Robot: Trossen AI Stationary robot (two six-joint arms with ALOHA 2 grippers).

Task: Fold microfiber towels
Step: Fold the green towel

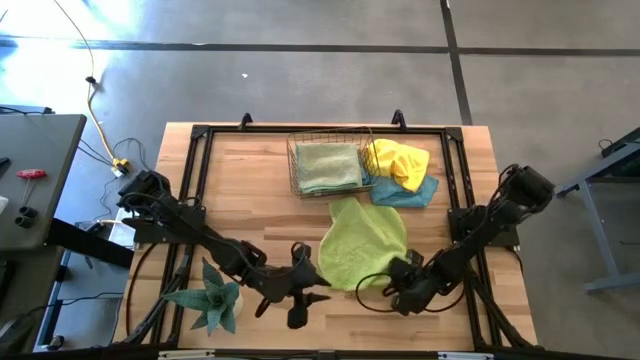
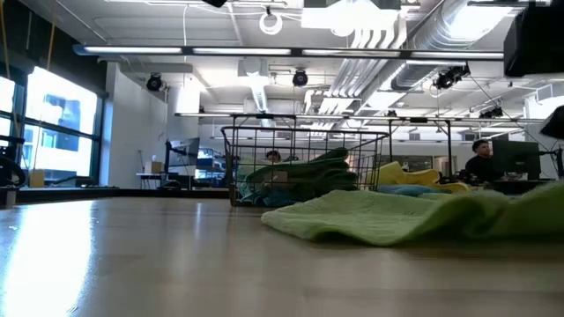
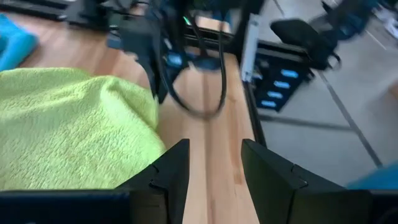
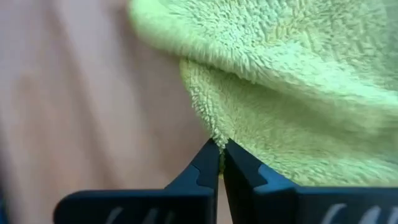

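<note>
A lime green towel (image 1: pixel 362 240) is spread rumpled on the table (image 1: pixel 470 180), centre-front, just in front of the wire basket (image 1: pixel 293 160). Its front-right corner is pinched by the right gripper (image 4: pixel 221 149), fingers closed tight on the edge. The left gripper (image 3: pixel 214 165) is held open w/ nothing between its fingers, just beside the towel's front-left edge, near a potted plant (image 1: pixel 212 295). A pale green towel (image 1: pixel 328 166) is seen folded inside the basket; a yellow towel (image 1: pixel 397 160) and a blue towel (image 1: pixel 408 193) are heaped to the basket's right.
</note>
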